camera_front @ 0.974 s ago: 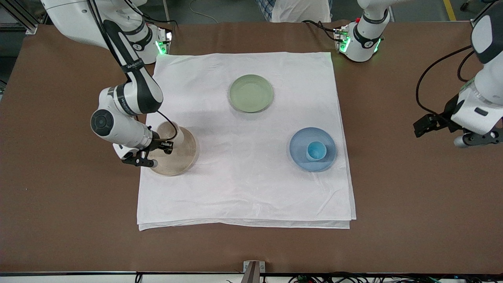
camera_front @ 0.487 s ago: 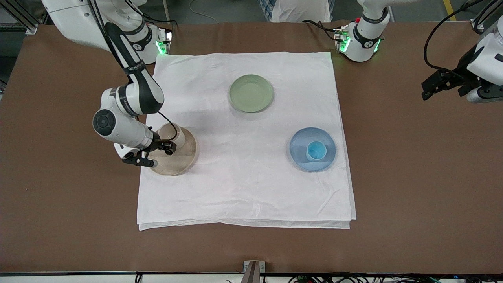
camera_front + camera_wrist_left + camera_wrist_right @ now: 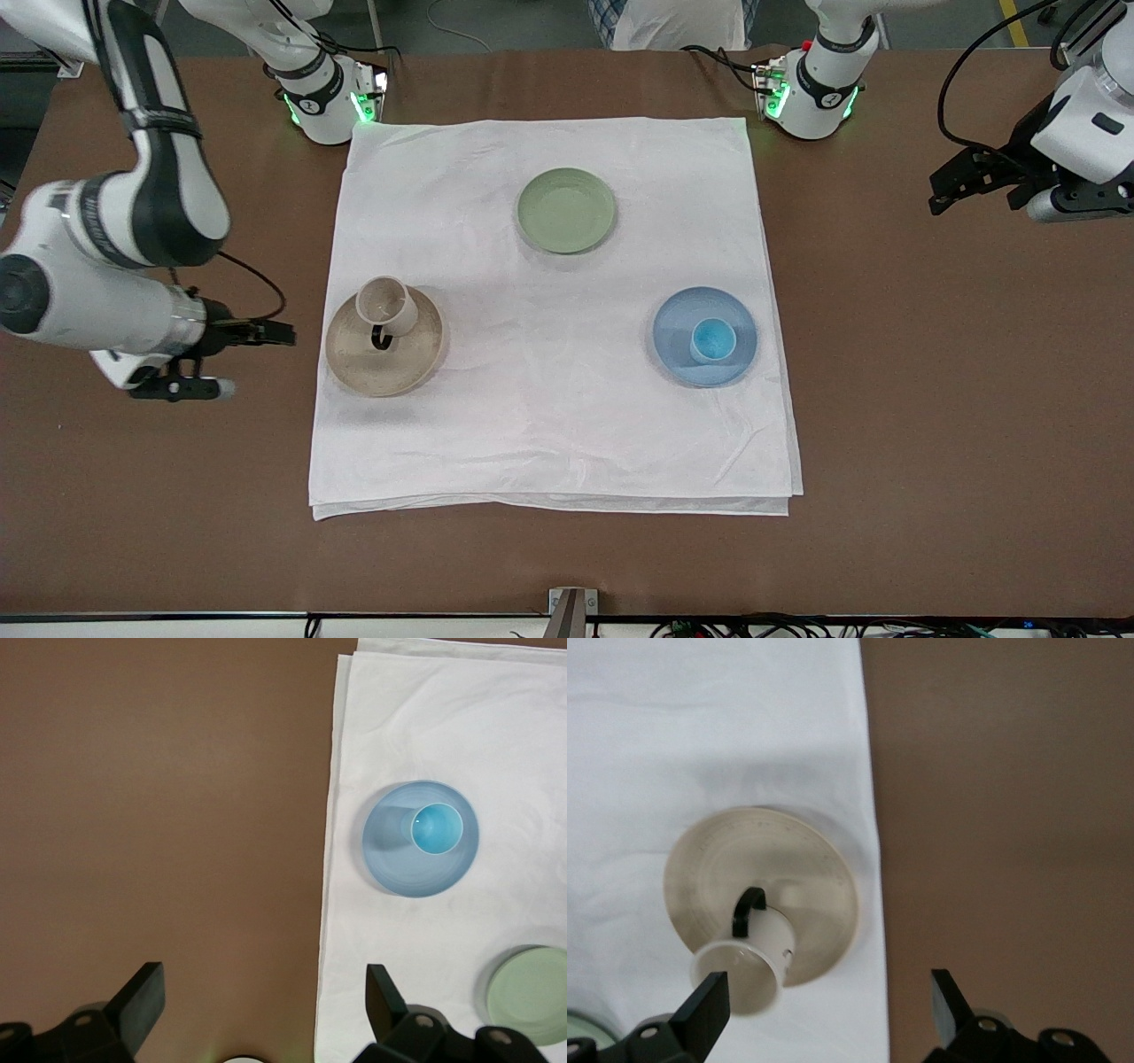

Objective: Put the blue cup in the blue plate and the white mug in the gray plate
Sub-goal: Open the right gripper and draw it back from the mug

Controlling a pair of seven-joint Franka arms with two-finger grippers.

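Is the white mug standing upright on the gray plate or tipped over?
Upright: the white mug stands on the gray plate, rim up, its cream inside visible, free of the open right gripper.

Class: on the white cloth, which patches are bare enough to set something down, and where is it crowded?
Free: the wide strip of white cloth nearer the camera than the gray plate and blue plate, and the middle between them, below the green plate. Crowded: the gray plate holds the white mug; the blue plate holds the blue cup.

The brown table (image 3: 930, 399) carries a white cloth (image 3: 549, 416) at its middle, near the bases' edge.
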